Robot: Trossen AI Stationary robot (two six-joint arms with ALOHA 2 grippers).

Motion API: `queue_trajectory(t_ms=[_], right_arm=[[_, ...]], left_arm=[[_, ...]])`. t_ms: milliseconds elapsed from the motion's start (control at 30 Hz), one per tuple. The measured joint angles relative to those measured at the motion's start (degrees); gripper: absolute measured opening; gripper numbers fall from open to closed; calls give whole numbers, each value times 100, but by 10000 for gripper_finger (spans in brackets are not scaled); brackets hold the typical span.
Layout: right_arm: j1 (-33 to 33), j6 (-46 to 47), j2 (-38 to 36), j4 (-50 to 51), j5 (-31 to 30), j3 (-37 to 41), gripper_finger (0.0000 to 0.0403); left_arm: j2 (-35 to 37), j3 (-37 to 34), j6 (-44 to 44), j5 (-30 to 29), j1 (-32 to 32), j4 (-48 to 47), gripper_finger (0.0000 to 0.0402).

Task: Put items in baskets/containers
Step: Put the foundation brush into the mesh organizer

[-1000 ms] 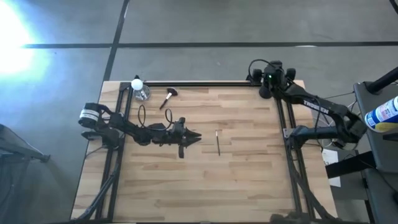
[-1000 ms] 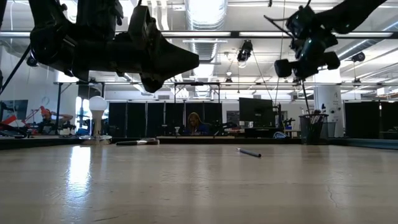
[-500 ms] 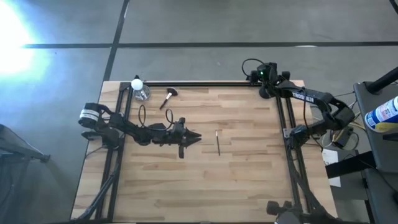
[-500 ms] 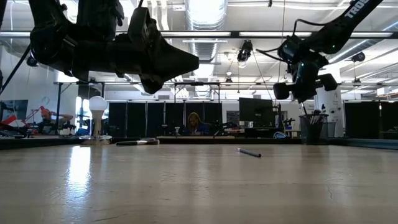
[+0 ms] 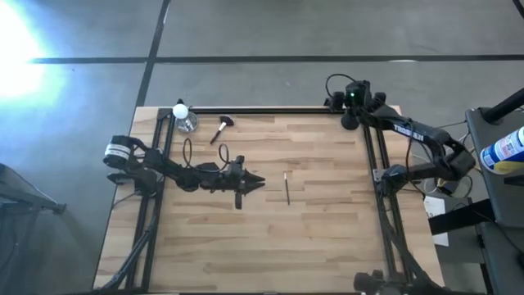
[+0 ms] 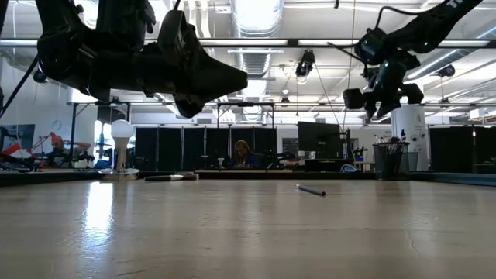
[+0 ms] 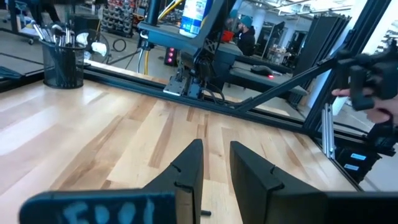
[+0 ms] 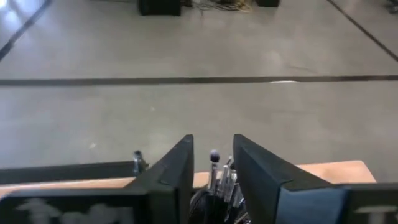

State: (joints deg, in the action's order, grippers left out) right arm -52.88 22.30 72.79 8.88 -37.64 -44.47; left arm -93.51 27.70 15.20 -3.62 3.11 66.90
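Observation:
One thin dark brush (image 5: 286,187) lies flat on the wooden table, also seen in the low view (image 6: 310,190). My left gripper (image 5: 260,181) hovers open just left of it, fingers level and pointing right (image 7: 216,162). The brown-handled fluffy brush (image 5: 221,129) lies near the far edge. The black cup (image 6: 390,161) stands at the far right corner, holding several thin brushes (image 8: 214,174). My right gripper (image 6: 378,97) hangs open above the cup and holds nothing; the brush tips show between its fingers (image 8: 213,165). In the high view the right arm hides the cup.
A light bulb (image 5: 181,111) stands on a clear holder at the far left corner, close to the fluffy brush. Black frame rails (image 5: 262,110) run along the far edge and both sides. The table's near half (image 5: 270,246) is bare wood. People sit in the room behind.
My right gripper dipped down toward the cup, then rose back only part of the way. The left arm and the brushes on the table kept still.

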Motion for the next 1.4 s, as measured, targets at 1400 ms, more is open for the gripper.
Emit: queue_trajectory(t_ms=[1400], right_arm=[[5098, 3462, 2712, 1117, 2212, -1402, 64]], left_arm=[[696, -2447, 81, -418, -529, 1968, 0]])
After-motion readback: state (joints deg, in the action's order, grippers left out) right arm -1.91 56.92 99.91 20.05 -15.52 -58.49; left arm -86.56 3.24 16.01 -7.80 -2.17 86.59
